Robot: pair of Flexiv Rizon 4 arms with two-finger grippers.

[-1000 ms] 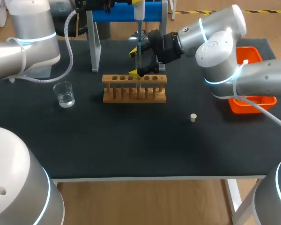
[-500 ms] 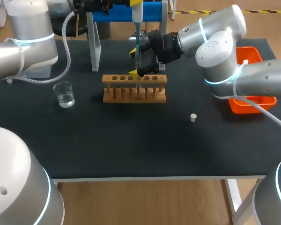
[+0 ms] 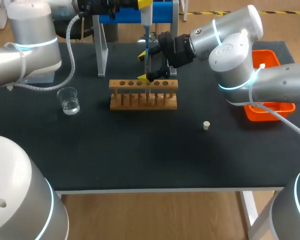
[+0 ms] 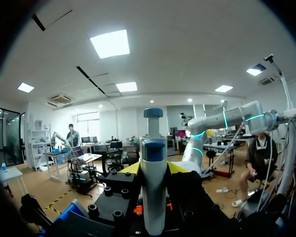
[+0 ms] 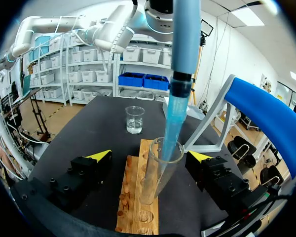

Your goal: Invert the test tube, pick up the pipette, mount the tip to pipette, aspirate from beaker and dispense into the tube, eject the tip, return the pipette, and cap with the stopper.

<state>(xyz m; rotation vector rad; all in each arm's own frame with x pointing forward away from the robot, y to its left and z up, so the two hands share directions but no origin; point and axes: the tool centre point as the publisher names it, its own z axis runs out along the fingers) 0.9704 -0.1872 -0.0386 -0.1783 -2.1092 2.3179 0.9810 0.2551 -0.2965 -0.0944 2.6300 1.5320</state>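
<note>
Blue-tipped pipette (image 4: 153, 148), clamped upright in left gripper (image 4: 154, 168) so its tip (image 5: 173, 123) enters the test tube (image 5: 157, 173) mouth, likely for dispensing; tube stands in wooden rack (image 3: 143, 95), right gripper (image 5: 150, 155) spread either side, untouching.

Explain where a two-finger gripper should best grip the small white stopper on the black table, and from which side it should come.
Grip the stopper across its round side wall, coming straight down from above. It is short, appears to stand on end, and sits alone on the table, so nothing seems to block either side.
</note>
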